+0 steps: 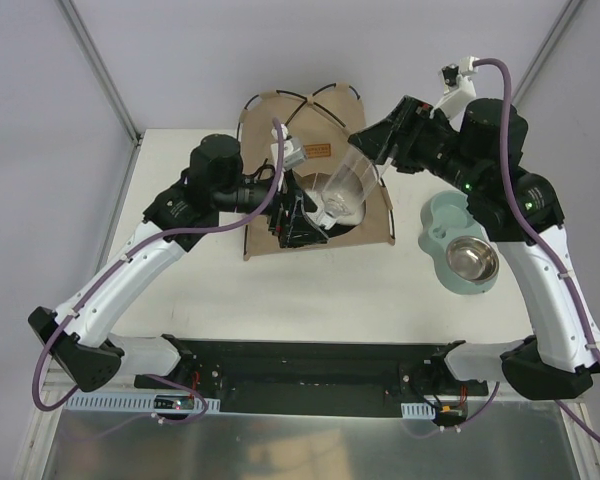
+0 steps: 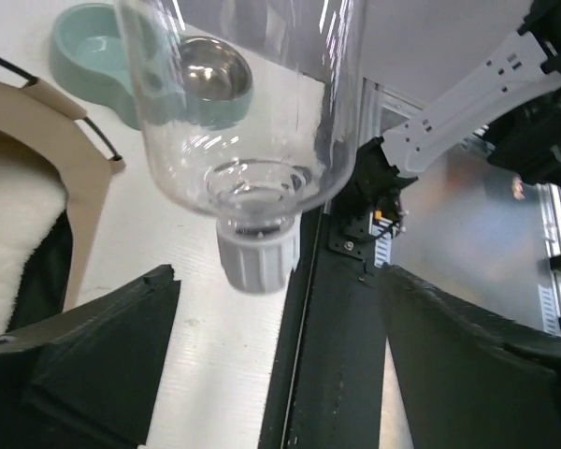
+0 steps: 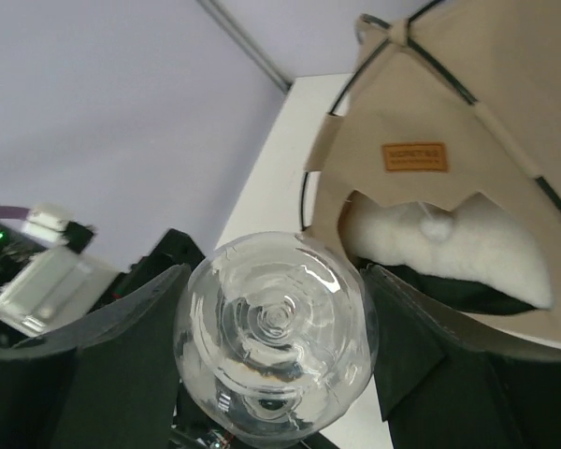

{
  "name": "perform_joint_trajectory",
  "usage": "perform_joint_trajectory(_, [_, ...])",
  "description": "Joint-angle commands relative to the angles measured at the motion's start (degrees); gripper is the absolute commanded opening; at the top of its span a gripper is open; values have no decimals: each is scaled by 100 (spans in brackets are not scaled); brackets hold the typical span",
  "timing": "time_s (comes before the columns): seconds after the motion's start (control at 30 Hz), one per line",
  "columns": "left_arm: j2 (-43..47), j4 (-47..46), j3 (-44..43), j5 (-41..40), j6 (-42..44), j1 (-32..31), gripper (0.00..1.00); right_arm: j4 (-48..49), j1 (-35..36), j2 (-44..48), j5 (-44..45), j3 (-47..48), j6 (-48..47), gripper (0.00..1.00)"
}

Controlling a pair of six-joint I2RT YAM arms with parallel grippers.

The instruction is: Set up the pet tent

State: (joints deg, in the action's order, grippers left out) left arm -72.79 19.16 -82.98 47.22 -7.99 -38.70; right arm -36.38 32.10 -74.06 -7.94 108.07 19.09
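Observation:
The pet tent [image 1: 265, 228] stands at the back middle of the table, tan with thin black poles and a brown label [image 3: 414, 156]. A white pompom [image 3: 437, 224] hangs in its arched doorway, over a cream pillow [image 3: 486, 248]. A clear plastic bottle [image 1: 348, 185] with a pale screw cap [image 2: 257, 264] hangs tilted in front of the doorway. My right gripper [image 1: 368, 152] is shut on the bottle's round base [image 3: 276, 327], one finger on each side. My left gripper [image 1: 302, 215] is open, with its fingers well apart on either side of the cap and not touching it.
A teal double feeder [image 1: 442, 215] with a steel bowl [image 1: 471, 261] sits right of the tent, under the right arm. The black base rail [image 1: 310, 370] runs along the near edge. Grey walls close in the back and both sides.

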Motion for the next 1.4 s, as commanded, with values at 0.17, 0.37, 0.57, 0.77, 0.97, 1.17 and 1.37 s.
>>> perform_joint_trajectory(0.17, [810,-158,317,-1188,632,-59,99,-1256,-625,339,2399,680,-862,51])
perform_joint_trajectory(0.37, [986,-158,502,-1382,711,-50,99,-1189,-941,498,4720,120,-1706,51])
perform_joint_trajectory(0.57, [960,-149,502,-1374,720,-50,99,94,-1504,639,5233,-1234,-2085,51])
perform_joint_trajectory(0.77, [1022,-140,634,-1435,711,-59,99,824,-2128,700,4821,-2350,-1716,50])
perform_joint_trajectory(0.97, [1101,-140,766,-1505,746,-50,99,1966,-2331,753,4793,-3607,-1636,48])
perform_joint_trajectory(1.17, [1022,-123,739,-1479,746,-50,99,3066,-2383,534,4908,-4285,-1751,43])
perform_joint_trajectory(1.37, [978,-105,704,-1479,746,-50,99,3777,-2427,244,4987,-4462,-1865,42])
